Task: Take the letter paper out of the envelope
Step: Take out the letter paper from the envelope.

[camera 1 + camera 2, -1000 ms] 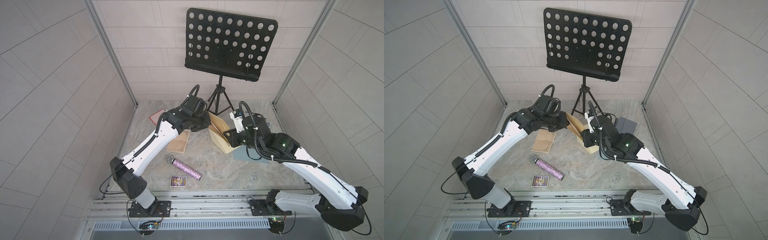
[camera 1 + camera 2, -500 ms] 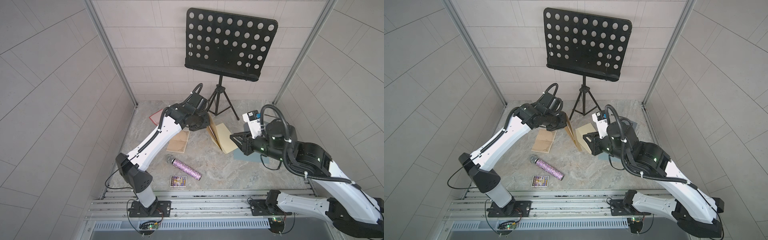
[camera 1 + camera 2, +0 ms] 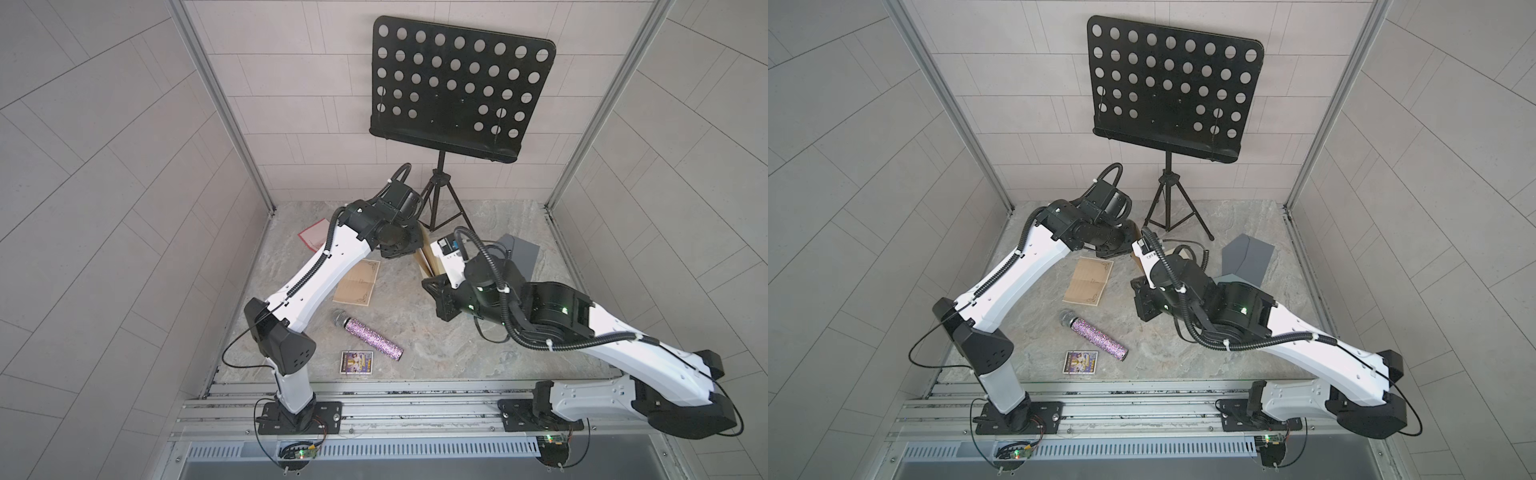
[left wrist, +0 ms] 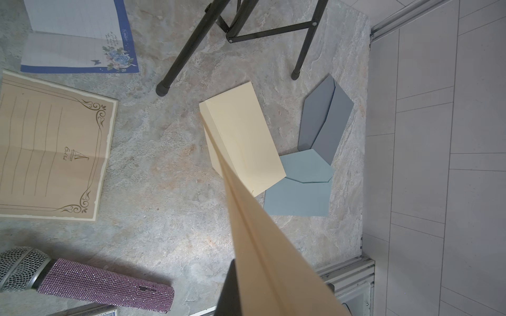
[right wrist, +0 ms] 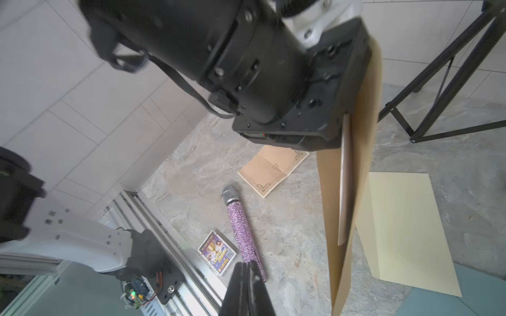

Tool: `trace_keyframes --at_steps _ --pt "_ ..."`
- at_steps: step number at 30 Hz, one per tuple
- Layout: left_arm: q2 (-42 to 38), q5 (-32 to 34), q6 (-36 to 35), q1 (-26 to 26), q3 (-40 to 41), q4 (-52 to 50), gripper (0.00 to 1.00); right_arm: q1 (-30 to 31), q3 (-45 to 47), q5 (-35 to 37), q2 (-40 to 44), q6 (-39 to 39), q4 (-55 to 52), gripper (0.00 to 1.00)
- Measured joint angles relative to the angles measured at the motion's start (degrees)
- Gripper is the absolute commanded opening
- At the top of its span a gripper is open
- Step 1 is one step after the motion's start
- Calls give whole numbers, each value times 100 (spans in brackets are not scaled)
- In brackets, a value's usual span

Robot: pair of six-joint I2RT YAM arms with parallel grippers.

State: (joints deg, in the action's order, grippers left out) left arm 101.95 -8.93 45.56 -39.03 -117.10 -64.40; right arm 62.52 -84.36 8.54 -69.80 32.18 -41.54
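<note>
On the marbled grey-tan table [image 3: 457, 353], the count: three envelopes, being a brown envelope [image 5: 330, 213], a grey envelope [image 4: 325, 117] and a teal envelope [image 4: 301, 191]. Three loose pieces: a cream piece [image 4: 243, 136], a scroll-bordered sheet [image 4: 49, 147] and a blue-bordered sheet [image 4: 76, 35]. One red-edged piece [image 3: 313, 233], kind unclear. One glitter microphone [image 3: 368, 334], one picture card [image 3: 356, 362], one black music stand [image 3: 453, 87]. Pale tiled walls [image 3: 124, 166] on three sides, metal rail [image 3: 395, 411] along the front. Left gripper [image 4: 239, 269] clenched on the brown envelope, which hangs down from it. Right gripper [image 5: 247, 266] pressed closed, nothing between its fingers. Letter paper is still inside the brown envelope, its pale edge showing; the cream piece is plain, rectangular, flat on the table, one corner overlapping the teal envelope.
</note>
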Motion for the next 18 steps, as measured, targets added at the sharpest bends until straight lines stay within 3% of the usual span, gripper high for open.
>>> trace_keyframes --at_steps 10,18 --pt "0 -66 28 0 -24 -76 0 -245 -120 717 -358 -177 -262 7" --pt "0 -131 136 2 -26 -70 0 -758 -138 667 -420 -280 -280 11"
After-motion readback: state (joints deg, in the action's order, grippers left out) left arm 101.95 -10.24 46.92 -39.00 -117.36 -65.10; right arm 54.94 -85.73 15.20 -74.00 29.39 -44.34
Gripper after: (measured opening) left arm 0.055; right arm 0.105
